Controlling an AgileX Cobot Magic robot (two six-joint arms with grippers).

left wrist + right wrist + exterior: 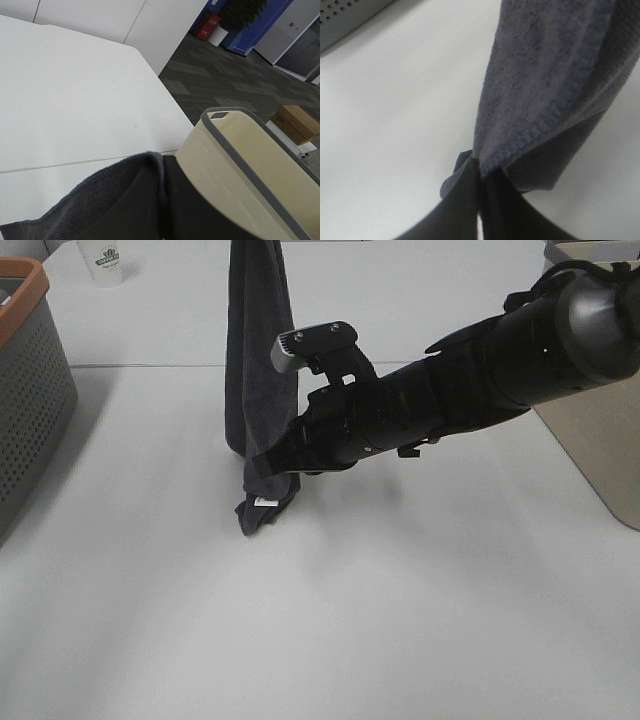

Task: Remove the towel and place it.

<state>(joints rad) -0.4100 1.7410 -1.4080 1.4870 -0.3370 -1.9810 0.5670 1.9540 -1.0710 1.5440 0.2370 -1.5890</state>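
Dark grey towel [258, 360] hangs limp over white table [400, 620]. Right gripper [481, 172] has jaws closed, pinching lower edge; most of cloth rises above jaws, short fold dangles below. Left gripper's jaws closed too, holding cloth higher up. Likely light, soft, floppy, non-slip; best pinched at stitched hem [540, 125] near corners.

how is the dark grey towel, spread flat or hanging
hanging, bunched, not spread: the dark charcoal-grey terry towel drops in a narrow column; the right pincer pinches its lower end
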